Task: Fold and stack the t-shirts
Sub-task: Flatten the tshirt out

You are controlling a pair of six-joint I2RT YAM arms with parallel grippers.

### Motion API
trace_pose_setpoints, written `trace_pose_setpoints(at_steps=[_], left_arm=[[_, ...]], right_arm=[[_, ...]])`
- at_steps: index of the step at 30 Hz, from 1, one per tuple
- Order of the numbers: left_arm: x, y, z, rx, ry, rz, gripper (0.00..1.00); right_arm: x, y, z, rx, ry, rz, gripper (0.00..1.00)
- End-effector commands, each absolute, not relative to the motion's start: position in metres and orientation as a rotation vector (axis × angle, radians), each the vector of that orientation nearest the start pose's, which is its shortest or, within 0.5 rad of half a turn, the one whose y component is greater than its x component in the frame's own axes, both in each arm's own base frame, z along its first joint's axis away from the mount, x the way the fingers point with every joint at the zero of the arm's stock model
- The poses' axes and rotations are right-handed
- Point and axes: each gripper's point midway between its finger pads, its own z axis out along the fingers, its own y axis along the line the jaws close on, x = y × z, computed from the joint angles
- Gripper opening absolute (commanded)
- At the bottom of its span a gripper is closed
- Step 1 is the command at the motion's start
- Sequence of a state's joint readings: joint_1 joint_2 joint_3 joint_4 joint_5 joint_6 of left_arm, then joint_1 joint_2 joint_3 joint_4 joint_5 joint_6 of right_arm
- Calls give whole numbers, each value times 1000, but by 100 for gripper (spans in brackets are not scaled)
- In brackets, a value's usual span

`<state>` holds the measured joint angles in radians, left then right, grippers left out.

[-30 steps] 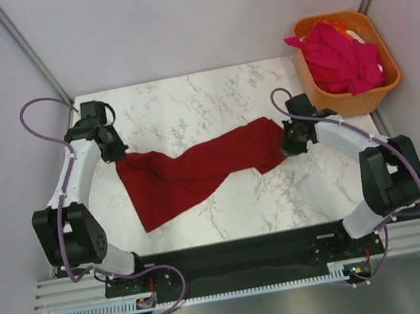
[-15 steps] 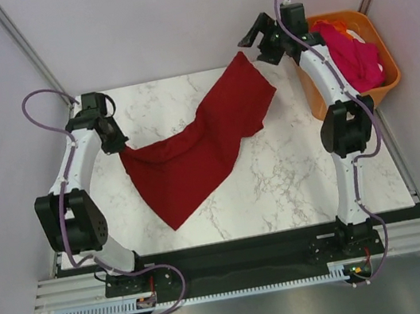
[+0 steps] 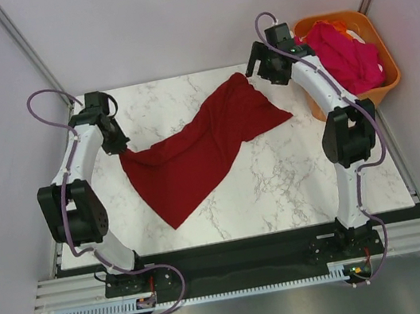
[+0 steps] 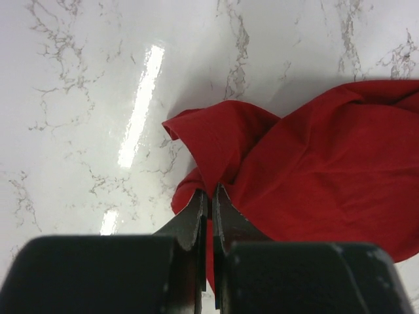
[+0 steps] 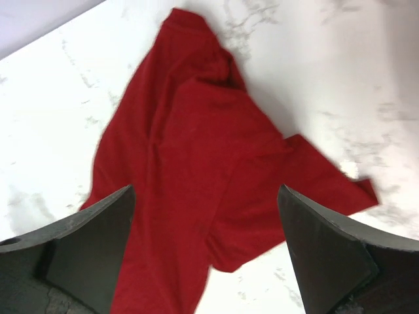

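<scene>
The dark crimson t-shirt (image 3: 200, 146) lies loosely spread on the marble table (image 3: 295, 183), stretched from the left side toward the back right. My left gripper (image 3: 115, 144) is shut on the shirt's left edge, and the left wrist view shows the cloth (image 4: 294, 176) pinched between the closed jaws (image 4: 209, 199). My right gripper (image 3: 258, 60) is open and empty, raised above the shirt's far right end. The right wrist view looks down on the shirt (image 5: 190, 176) between the spread fingers (image 5: 91, 229). The magenta t-shirt (image 3: 346, 53) is bunched in the orange tub.
The orange plastic tub (image 3: 387, 83) stands at the back right, on the table's corner. Bare marble shows in front of and to the right of the crimson shirt. Grey walls enclose the sides and back.
My right gripper lifted the shirt's right end up toward the back right, then let go. The cloth has dropped flat and the right gripper is open above it. The left gripper kept its hold.
</scene>
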<state>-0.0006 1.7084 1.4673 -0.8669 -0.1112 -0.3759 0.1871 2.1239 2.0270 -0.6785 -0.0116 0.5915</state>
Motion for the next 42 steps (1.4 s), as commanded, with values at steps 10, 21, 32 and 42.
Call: trace_pose_setpoints(at_steps=[10, 21, 32, 42], left_arm=[[387, 37, 147, -608, 2555, 130, 2], [415, 59, 161, -696, 2498, 134, 2], [453, 65, 164, -692, 2499, 153, 2], [437, 65, 166, -707, 2501, 212, 59]], right_arm=[[499, 41, 94, 562, 2457, -94, 84], [477, 35, 39, 551, 2564, -171, 70], [493, 46, 9, 552, 2595, -114, 62], [481, 65, 7, 529, 2619, 27, 0]])
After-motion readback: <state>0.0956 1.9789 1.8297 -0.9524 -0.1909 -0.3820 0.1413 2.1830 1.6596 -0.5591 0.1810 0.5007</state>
